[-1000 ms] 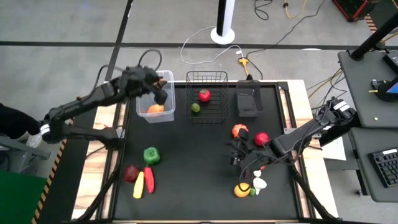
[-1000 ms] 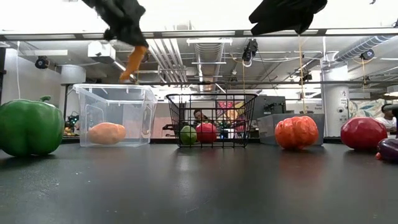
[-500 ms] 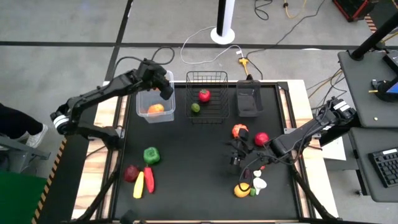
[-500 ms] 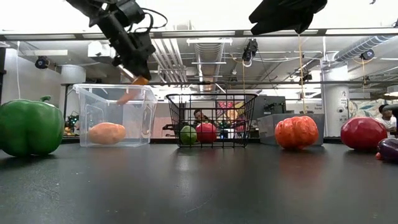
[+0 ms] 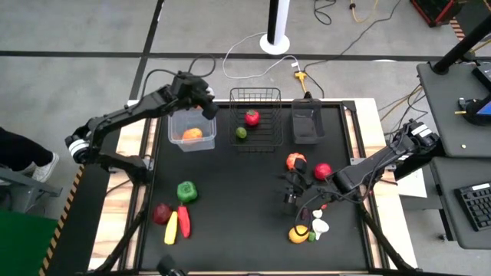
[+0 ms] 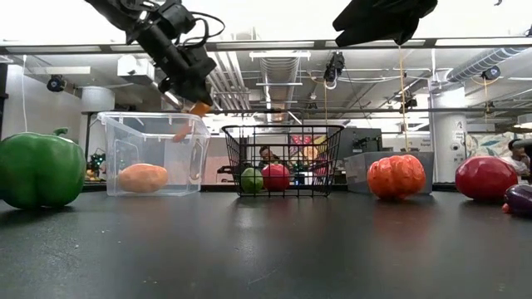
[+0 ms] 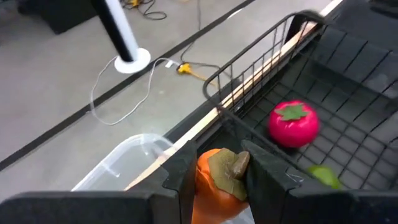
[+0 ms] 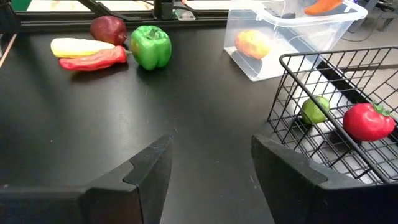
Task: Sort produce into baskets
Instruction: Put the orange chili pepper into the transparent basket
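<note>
While the left arm is over the tub, status:

sorted so far: clear tub (image 5: 178, 141) in the upper left of the high view holds one orange-yellow piece (image 5: 192, 133); wire basket (image 5: 255, 94) at top centre holds a red tomato-like piece (image 5: 252, 117) and a small green one (image 5: 241, 133). Dark bin (image 5: 306, 128) to its right, contents can't tell.

left to sort: green pepper (image 5: 186, 191), dark red fruit (image 5: 161, 213), yellow piece (image 5: 171, 228) and red chili (image 5: 184, 221) grouped lower left; orange pumpkin-like piece (image 5: 295, 162) and red fruit (image 5: 323, 170) right of centre; a small cluster of orange, white and green pieces (image 5: 308, 231) at lower right. My read: less than half done.

left gripper (image 7: 214, 167): clamped on an orange carrot-like piece (image 7: 214, 186) (leafy cap sits right between the fingers). It hangs above the tub's far right corner, close to the wire basket's edge; the low view shows the orange tip at the tub rim. Not yet dropped.

right gripper (image 8: 210, 167): fingers apart, nothing between them, parked well above the table right of centre, just beside the pumpkin-like piece.

next, as a guess: release into the tub, watch drift toward the basket side.
</note>
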